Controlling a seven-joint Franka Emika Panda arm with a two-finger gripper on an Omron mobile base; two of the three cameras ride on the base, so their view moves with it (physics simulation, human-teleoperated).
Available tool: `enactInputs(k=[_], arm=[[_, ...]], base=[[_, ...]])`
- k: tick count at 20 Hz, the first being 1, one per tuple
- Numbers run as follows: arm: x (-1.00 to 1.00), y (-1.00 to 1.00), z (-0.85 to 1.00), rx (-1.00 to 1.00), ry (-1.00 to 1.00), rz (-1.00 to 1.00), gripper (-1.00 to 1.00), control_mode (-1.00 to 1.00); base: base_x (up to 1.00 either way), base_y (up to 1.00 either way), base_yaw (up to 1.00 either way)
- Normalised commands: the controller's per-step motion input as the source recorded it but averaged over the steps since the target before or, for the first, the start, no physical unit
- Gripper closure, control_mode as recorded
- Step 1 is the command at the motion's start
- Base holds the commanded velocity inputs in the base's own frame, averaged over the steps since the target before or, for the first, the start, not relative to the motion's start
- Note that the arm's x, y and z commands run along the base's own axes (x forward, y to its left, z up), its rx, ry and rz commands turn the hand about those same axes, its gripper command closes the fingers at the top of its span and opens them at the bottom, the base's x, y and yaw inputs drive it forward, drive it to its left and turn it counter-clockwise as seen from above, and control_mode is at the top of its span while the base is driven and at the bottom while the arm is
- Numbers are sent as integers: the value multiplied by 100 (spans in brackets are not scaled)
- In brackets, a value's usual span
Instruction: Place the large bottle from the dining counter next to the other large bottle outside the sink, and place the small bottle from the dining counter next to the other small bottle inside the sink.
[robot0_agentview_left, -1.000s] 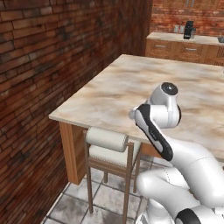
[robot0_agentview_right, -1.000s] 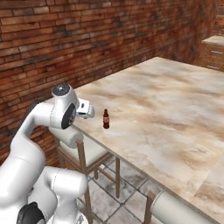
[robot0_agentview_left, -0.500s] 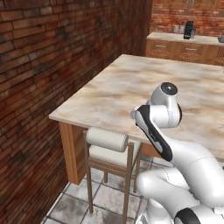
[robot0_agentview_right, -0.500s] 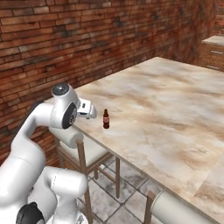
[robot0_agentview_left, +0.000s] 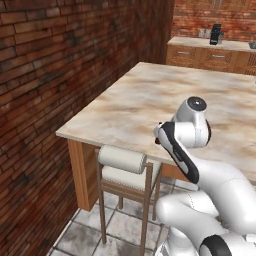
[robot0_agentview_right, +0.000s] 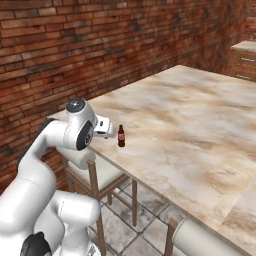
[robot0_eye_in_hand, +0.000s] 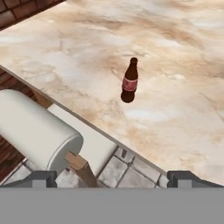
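Observation:
A small-looking dark brown bottle (robot0_agentview_right: 121, 136) with a red label stands upright on the beige marble dining counter (robot0_agentview_right: 200, 130), close to its near edge. My gripper (robot0_agentview_right: 106, 127) hovers just left of the bottle, well above its height, off the counter's edge. In the hand view the bottle (robot0_eye_in_hand: 129, 81) stands ahead on the dining counter (robot0_eye_in_hand: 183, 65), well apart from my open gripper (robot0_eye_in_hand: 113, 178). Nothing is between the fingertips (robot0_eye_in_hand: 40, 176).
A wooden stool with a cream cushion roll (robot0_agentview_left: 122, 160) is tucked under the counter's edge, right below the hand (robot0_eye_in_hand: 37, 129). Another stool's roll (robot0_agentview_right: 210, 240) is at the lower right. A brick wall (robot0_agentview_left: 55, 70) runs along the left. Wooden cabinets (robot0_agentview_left: 215, 54) stand far behind.

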Motion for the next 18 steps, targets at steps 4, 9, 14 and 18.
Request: enactInputs(k=[4, 9, 14, 18], arm=[[19, -14, -16, 0, 0, 0, -100, -100], [33, -12, -12, -2, 0, 0, -100, -100], [29, -1, -6, -3, -1, 0, -100, -100], [16, 0, -6, -2, -3, 0, -100, -100]], base=[[0, 0, 0], [0, 0, 0], [0, 0, 0], [0, 0, 0]])
